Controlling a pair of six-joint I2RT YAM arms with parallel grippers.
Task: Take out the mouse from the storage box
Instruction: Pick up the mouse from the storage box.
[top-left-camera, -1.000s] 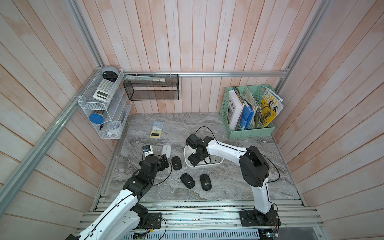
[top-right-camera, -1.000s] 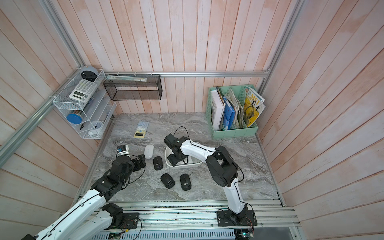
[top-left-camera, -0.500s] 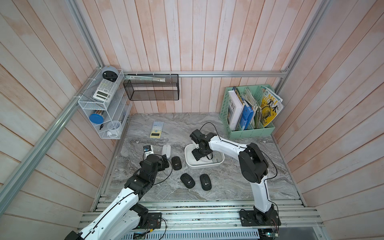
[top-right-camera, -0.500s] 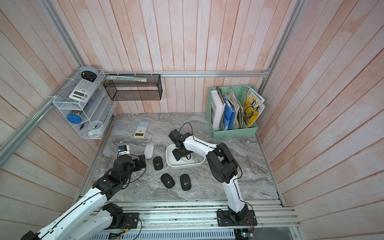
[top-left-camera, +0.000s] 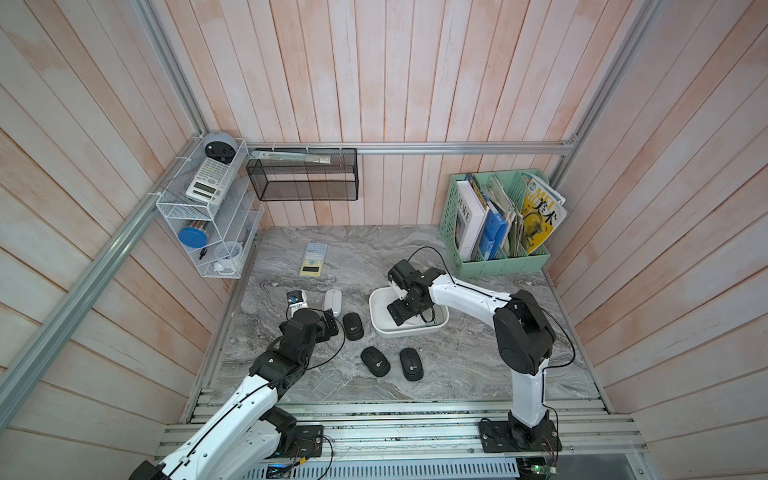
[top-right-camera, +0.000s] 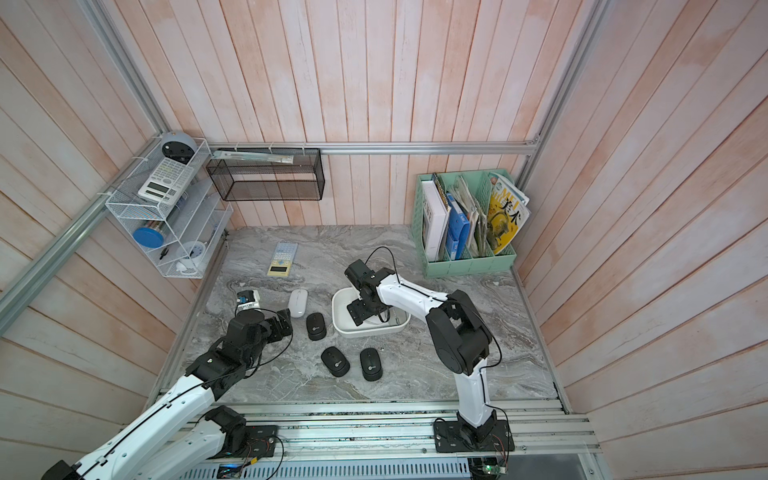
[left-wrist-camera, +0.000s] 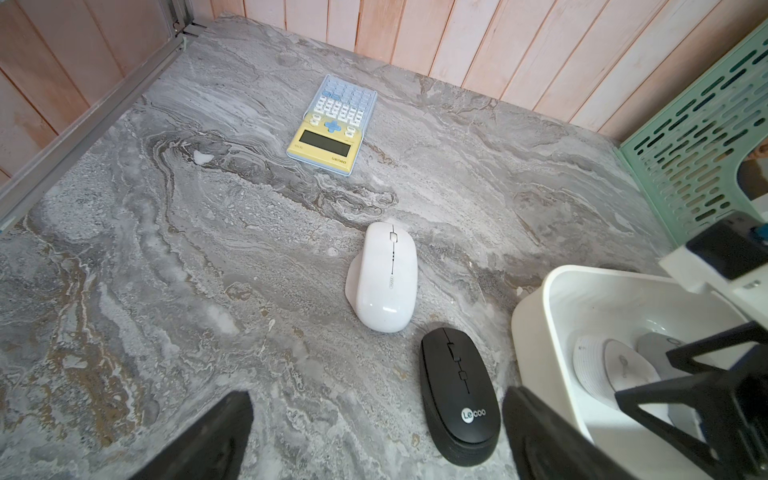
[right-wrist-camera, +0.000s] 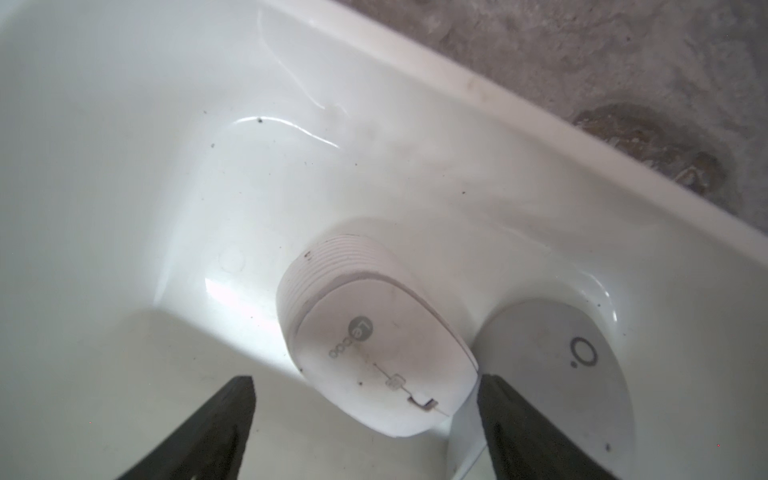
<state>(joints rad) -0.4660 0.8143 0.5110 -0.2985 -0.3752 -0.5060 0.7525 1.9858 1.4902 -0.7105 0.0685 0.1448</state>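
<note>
Grey marble surface (top-left-camera: 457, 374) carries the storage box (top-left-camera: 415, 332) at the centre of both top views. Inside, the right pincer (right-wrist-camera: 365, 381) stands jaws apart around the white mouse (right-wrist-camera: 382, 353), which touches a grey mouse (right-wrist-camera: 557, 365). One jaw sits at their seam, so closing may catch both or squeeze the smooth shell out. The left pincer (left-wrist-camera: 376, 397) is apart too.

White storage box (top-left-camera: 409, 332); white mouse (right-wrist-camera: 374, 345); grey-veined tabletop (top-left-camera: 457, 365).

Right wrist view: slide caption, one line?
Open right gripper over white Lecoo mouse beside grey mouse in the storage box.
</note>
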